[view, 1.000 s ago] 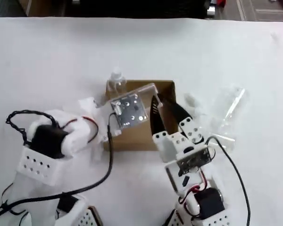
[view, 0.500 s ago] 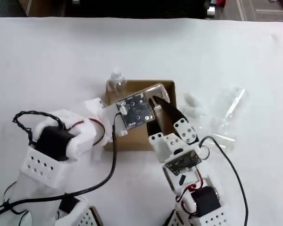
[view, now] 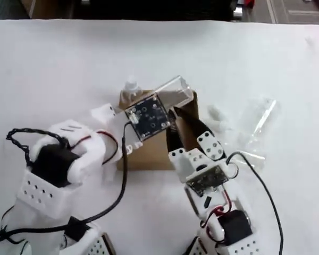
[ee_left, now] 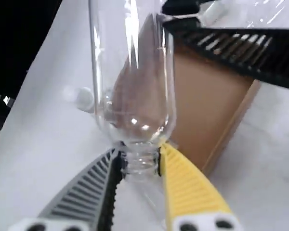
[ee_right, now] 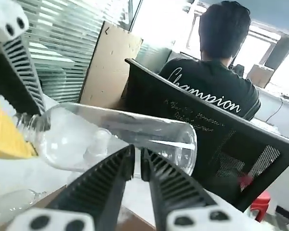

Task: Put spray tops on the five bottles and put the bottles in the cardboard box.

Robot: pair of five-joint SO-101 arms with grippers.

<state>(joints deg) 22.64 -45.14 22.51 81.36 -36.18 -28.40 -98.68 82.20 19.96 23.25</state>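
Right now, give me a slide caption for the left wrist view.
Left gripper clamps a capless clear bottle by its neck, cardboard box close behind.

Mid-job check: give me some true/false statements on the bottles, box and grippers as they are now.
1. The left gripper is clamped on the clear bottle's neck. True.
2. That bottle wears a spray top. False: its threaded neck is bare.
3. It rests inside the cardboard box. False: it is held up above it.
4. Another bottle stands at the box's far side. True.
5. The right gripper sits far from the box. False: it hangs over it, near the held bottle.
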